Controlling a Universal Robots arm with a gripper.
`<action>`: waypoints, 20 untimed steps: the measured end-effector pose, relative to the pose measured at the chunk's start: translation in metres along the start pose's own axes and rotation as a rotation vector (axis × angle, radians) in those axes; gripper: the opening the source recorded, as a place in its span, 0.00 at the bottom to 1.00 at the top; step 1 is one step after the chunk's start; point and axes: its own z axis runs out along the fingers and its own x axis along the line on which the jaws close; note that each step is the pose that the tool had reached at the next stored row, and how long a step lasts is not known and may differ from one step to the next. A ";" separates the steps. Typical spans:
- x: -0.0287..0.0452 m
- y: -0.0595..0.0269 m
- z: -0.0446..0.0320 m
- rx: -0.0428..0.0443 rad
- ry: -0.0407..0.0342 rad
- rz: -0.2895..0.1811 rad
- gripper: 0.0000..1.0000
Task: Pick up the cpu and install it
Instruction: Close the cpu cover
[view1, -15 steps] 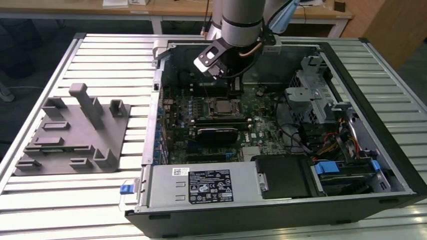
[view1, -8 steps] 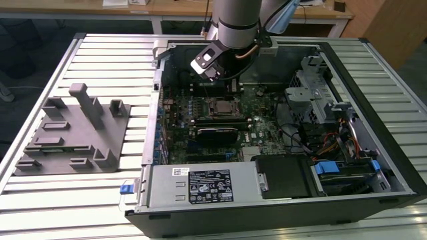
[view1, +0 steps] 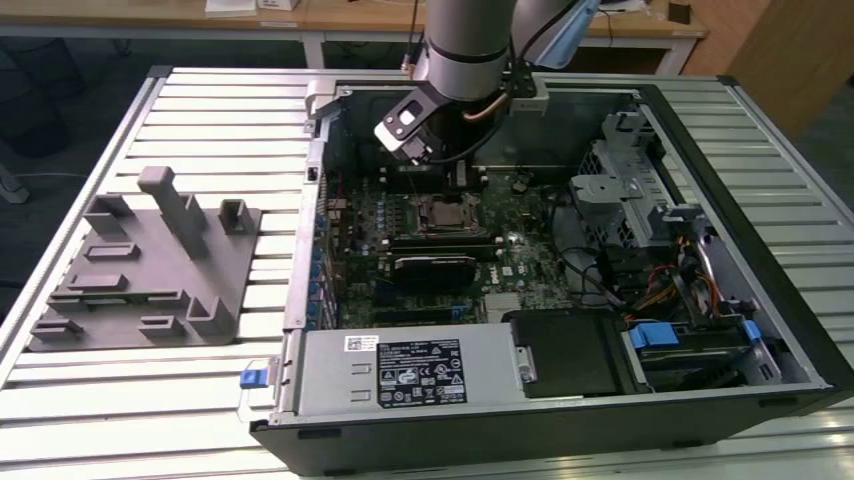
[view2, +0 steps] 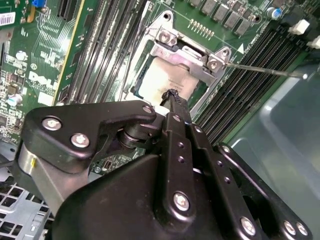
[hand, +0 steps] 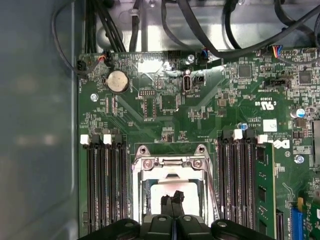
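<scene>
Arm (view1: 461, 45) angled into case (view1: 534, 440), gripper (view2: 172, 96) tip-down over cpu (view2: 159, 77).

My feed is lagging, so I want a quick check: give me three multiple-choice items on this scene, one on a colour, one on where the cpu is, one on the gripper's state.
1. Colour of the tray with upright posts? A grey; B blue; C green.
2. Where is the cpu? A on the tray; B inside the socket frame on the motherboard; C beside the tray.
3. The gripper is: A open wide; B shut, tip over the cpu; C shut on a cable.
Answers: 1 A, the exterior view shows it grey. 2 B, both wrist views show its pale top within the metal frame. 3 B, its fingers meet at a point above the chip.
</scene>
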 end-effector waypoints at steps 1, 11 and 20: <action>0.0000 -0.0007 0.0003 0.0000 0.0000 0.000 0.11; 0.0000 -0.0014 0.0004 0.0003 0.0003 -0.010 0.11; 0.0000 -0.0014 0.0004 0.0039 0.0036 -0.162 0.11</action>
